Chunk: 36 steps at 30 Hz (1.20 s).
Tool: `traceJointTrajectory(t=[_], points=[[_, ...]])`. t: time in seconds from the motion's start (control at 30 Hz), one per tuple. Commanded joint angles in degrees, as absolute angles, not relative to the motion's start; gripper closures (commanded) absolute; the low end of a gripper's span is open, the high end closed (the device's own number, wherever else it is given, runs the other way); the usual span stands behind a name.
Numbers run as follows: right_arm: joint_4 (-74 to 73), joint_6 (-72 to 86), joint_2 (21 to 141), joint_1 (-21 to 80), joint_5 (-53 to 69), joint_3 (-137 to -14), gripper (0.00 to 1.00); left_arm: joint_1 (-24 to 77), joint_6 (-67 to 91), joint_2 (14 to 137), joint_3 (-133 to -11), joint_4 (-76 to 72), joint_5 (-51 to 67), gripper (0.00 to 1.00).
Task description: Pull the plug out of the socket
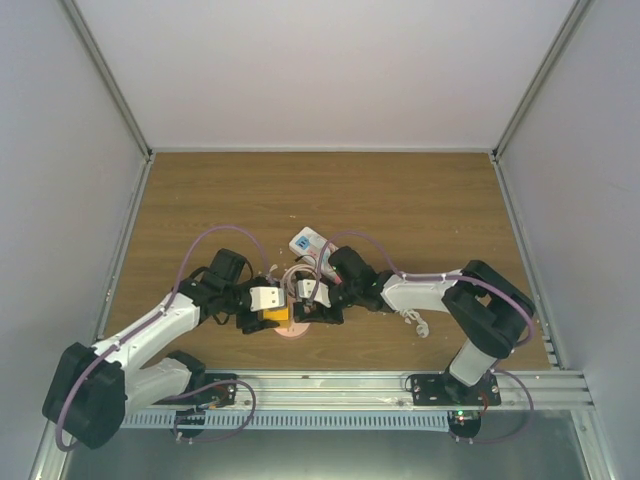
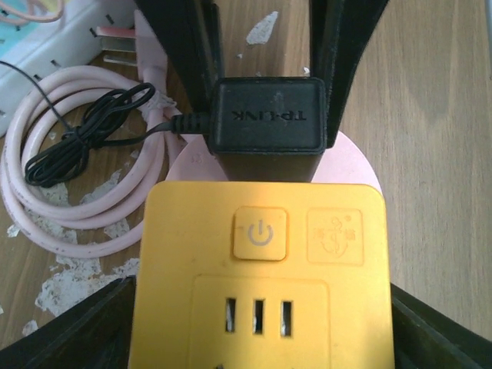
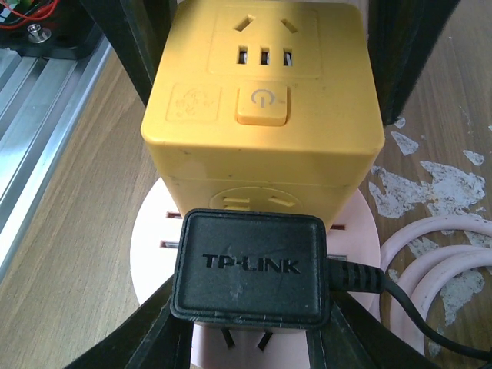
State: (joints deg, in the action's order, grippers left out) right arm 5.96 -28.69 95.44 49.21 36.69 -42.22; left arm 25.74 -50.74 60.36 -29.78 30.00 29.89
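A yellow cube socket (image 2: 261, 261) stands on a round pink base (image 3: 154, 254). My left gripper (image 2: 261, 338) is closing on the cube's sides, and the cube also shows in the top view (image 1: 276, 316). A black TP-LINK plug (image 3: 250, 265) sits close against the cube's side face. My right gripper (image 3: 250, 342) is shut on it, one finger on each side. The plug also shows in the left wrist view (image 2: 265, 115), between the right fingers (image 2: 184, 54). Part of the side outlet's slots shows above the plug. I cannot tell whether its prongs are still in.
A coiled pink cable (image 2: 46, 200) and the plug's thin black cord (image 2: 77, 138) lie beside the base. A white power strip (image 1: 308, 243) lies just behind the grippers. The metal rail (image 1: 400, 385) runs along the table's near edge.
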Motion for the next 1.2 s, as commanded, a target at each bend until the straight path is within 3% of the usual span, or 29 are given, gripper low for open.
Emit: traceJointTrajectory(t=[0.0,0.1,0.27,0.47,0.87,1.17], points=[[6.06,-29.62,97.79,49.12,35.95,-42.89,0.82,26.37,-49.97,62.19,-31.62,27.70,31.49,0.28],[5.92,-29.77,97.87,49.13,36.03,-42.87,0.84,26.24,-48.90,62.31,-32.24,27.79,32.94,0.39],[4.36,-30.38,98.47,49.14,36.30,-43.45,0.91,23.94,-47.95,60.38,-33.19,28.09,38.75,0.48],[2.77,-30.49,99.64,49.12,35.92,-44.40,0.99,22.67,-48.56,59.61,-32.77,28.72,42.70,0.52],[0.26,-29.16,103.54,48.92,34.79,-47.33,1.00,27.33,-50.06,53.94,-30.09,26.14,33.61,0.56],[0.41,-29.00,104.15,48.97,32.49,-47.35,0.99,23.71,-45.90,56.08,-33.95,28.68,42.51,0.57]])
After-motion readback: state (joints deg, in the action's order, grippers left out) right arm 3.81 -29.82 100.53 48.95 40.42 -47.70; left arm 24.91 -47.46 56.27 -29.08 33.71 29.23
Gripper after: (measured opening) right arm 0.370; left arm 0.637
